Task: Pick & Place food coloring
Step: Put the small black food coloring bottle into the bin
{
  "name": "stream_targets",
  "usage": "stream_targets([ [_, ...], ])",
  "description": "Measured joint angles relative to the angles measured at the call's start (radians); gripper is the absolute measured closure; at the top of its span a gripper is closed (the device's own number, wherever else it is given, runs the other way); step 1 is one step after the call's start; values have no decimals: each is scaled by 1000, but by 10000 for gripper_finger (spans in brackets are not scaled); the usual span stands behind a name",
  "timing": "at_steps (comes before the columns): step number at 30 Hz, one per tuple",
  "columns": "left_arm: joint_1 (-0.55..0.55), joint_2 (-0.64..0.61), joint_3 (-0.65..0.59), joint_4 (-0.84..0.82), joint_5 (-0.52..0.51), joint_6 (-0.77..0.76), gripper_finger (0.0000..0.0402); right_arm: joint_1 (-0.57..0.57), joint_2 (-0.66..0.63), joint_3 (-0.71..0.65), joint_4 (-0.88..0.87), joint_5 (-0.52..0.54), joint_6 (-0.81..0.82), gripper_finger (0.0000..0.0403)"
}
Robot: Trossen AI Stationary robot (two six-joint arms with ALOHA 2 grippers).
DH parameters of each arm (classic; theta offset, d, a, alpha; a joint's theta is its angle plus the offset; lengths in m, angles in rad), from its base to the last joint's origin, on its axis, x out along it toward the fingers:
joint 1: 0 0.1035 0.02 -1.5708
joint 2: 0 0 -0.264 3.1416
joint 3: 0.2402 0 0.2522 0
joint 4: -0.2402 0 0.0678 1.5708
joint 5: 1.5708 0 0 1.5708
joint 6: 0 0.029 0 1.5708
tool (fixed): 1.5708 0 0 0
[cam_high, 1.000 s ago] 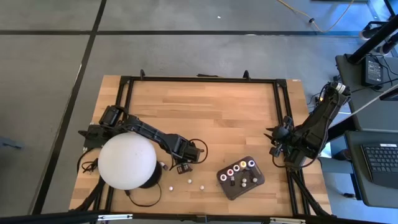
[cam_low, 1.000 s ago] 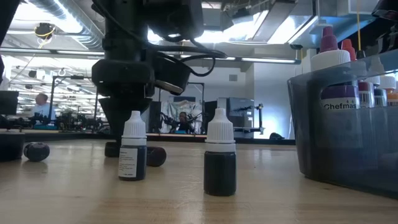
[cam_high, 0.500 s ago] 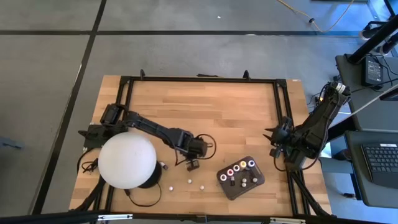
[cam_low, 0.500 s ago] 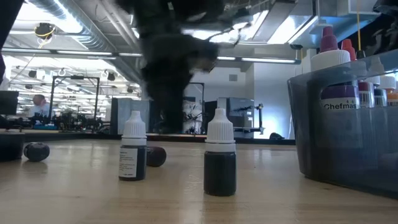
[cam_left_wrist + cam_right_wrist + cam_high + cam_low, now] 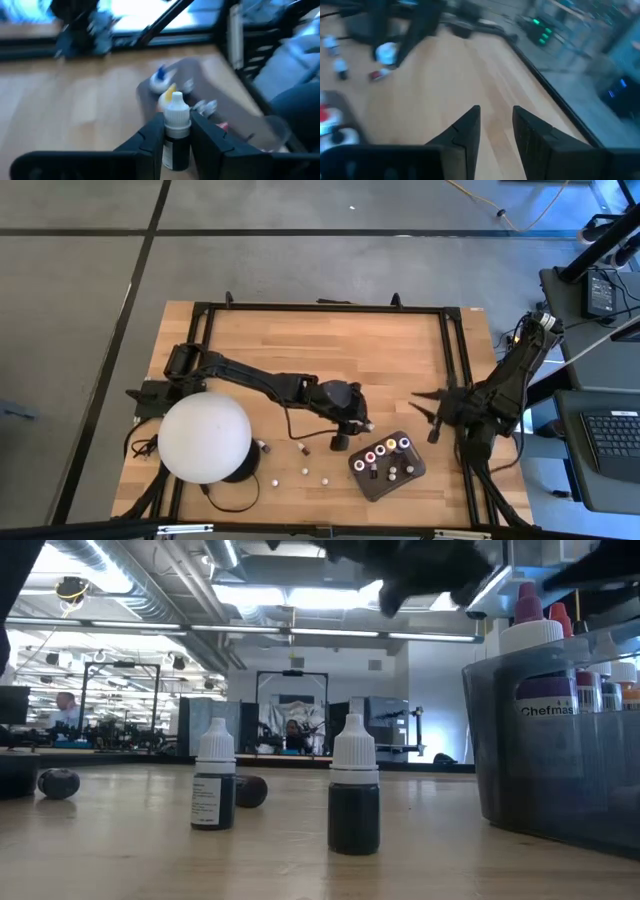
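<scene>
left gripper [image 5: 177,137] is clamped on a dark white-capped bottle [image 5: 177,131], held upright betw the fingers. in the high view the left gripper [image 5: 342,435] sits just off the tray [image 5: 362,485] at about its 10 o'clock, close to the rim, bottle not yet over a slot as far as i can tell. tray already holds several bottles, coloured tops in a row along its far side [image 5: 385,448], white/dark ones nearer.

rest of the food coloring is loose on the table: two white-capped bottles [image 5: 214,788] and [image 5: 354,800] stand upright in the low view, apart from each other; from above there are small ones at roughly 8–9 o'clock of the tray [image 5: 303,473], [image 5: 324,480], one more lying near the big white dome [image 5: 204,437].

right gripper [image 5: 495,122] is moving at about 1 o'clock of the tray, w/ fingers slightly apart and nothing betw them; in the high view it is at [image 5: 432,417].

risks, my guess: tray is crowded, so a descent w/o a clear free slot could knock neighbours over. grip is low on the bottle body, so it could tilt on release. arm swings close over the loose bottles, cable might clip one.
</scene>
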Motion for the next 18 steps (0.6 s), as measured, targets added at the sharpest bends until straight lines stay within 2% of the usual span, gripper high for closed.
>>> stream_targets([
  [3, -7, 1, 0, 60, 30, 20, 326, -21, 0, 0, 248, -115, -321, 286],
  [7, -14, 1, 0, 79, 34, 20, 321, -69, 9, 0, 552, -437, -754, 286],
  [9, -16, 1, 0, 78, 35, 20, 321, -91, 19, 0, 661, -523, -888, 286],
  [12, -24, 1, 0, 67, 39, 5, 322, -124, 36, 2, 761, -522, -994, 286],
  [18, -48, 1, 0, 68, 44, -30, 320, -209, 102, 32, 762, -595, -1001, 285],
])
